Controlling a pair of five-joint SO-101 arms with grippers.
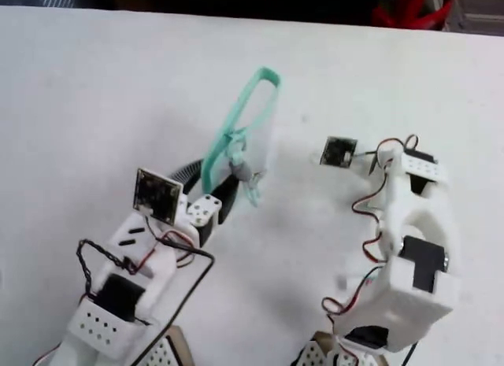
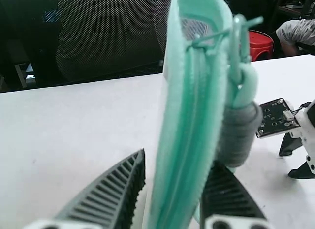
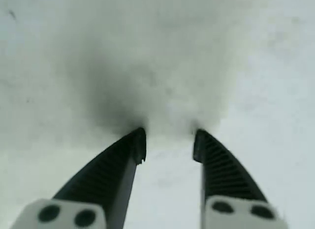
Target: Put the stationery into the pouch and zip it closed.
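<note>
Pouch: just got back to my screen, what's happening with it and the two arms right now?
The left gripper holds the teal-edged pouch at its near end, standing on its long edge on the white table, with a grey tag hanging at the zip. The right gripper is apart from it, open, pointing down at the table with nothing between its fingers. Whether the stationery is inside, or the zip fully shut, I cannot tell.

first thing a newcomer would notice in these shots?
The teal-edged pouch stands on edge near the middle of the white table, held in the left pincer, with a grey pull hanging beside its zip. Off to its right, the right pincer points down at the table top, slightly open and holding nothing.
</note>
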